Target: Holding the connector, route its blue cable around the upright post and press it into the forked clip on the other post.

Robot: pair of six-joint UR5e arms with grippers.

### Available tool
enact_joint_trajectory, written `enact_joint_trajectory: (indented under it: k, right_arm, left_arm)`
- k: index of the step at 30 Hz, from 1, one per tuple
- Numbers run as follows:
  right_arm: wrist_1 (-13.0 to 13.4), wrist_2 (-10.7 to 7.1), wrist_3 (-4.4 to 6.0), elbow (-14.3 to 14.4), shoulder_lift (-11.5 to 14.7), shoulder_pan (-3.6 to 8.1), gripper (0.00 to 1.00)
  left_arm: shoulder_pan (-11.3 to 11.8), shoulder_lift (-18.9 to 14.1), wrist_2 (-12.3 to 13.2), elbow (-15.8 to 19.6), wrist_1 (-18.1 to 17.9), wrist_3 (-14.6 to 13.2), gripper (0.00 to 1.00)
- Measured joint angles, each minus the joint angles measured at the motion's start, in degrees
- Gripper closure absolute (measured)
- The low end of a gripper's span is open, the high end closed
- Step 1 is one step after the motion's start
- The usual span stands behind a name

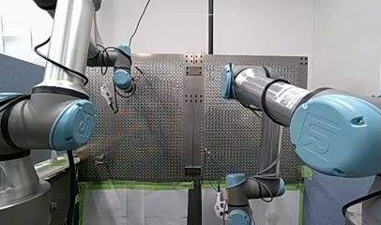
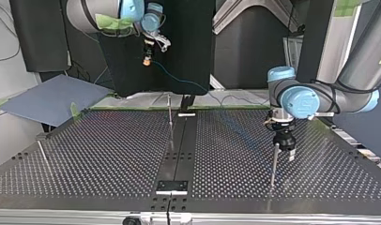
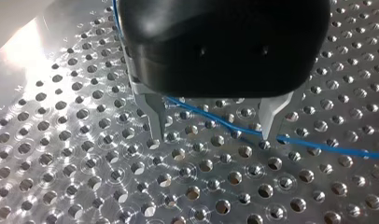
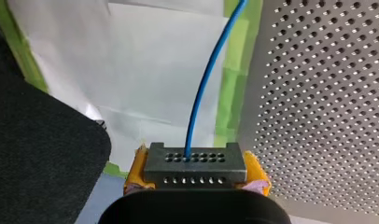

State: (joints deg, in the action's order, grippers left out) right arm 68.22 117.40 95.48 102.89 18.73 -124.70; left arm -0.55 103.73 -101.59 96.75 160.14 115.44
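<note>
Firmly, our right gripper has its yellow pads closed on the two ends of the grey connector, whose rows of small holes face the wrist camera. From one hole the blue cable runs straight ahead of the gripper.

In the top view we find this gripper high above and behind the centre post. It is beyond the edge of the perforated table farthest from that camera, and the cable sags from it down past that post toward the view's right.

Our left gripper holds nothing. Its metal fingers stand wide apart with their tips just over the table. The cable crosses beneath the gap between them, close by one tip; we cannot tell whether it touches.

Seen in the top view, this gripper hangs well to the view's right of the centre post. It is just beside a second post, which stands upright nearer the camera than the centre post.
</note>
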Motion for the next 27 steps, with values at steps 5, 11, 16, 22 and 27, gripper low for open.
enact_joint_trajectory:
  k: [5, 11, 16, 22, 27]
  right_arm:
    - [-1.95, 0.32, -0.01, 1.06, 2.24, 0.0, 1.0]
    - [-1.93, 0.36, -0.03, 3.8, 5.21, 0.52, 1.0]
    - [-3.21, 0.35, -0.08, 5.28, 8.18, 0.81, 1.0]
    - [-5.46, 0.18, -0.21, 6.01, 11.59, 1.32, 1.0]
    - [-5.59, -0.09, -0.15, 7.4, 14.29, 2.29, 1.0]
  left_arm:
    - [0.02, -0.01, -0.31, 0.0, 0.01, -0.13, 0.0]
    - [0.07, -0.02, -0.6, 0.01, 0.07, -0.29, 0.0]
    - [0.09, -0.03, -1.05, 0.01, 0.36, -0.59, 0.0]
    - [0.09, -0.03, -1.18, 0.0, 0.67, -0.84, 0.0]
    - [0.09, -0.04, -1.33, 0.0, 1.02, -1.28, 0.0]
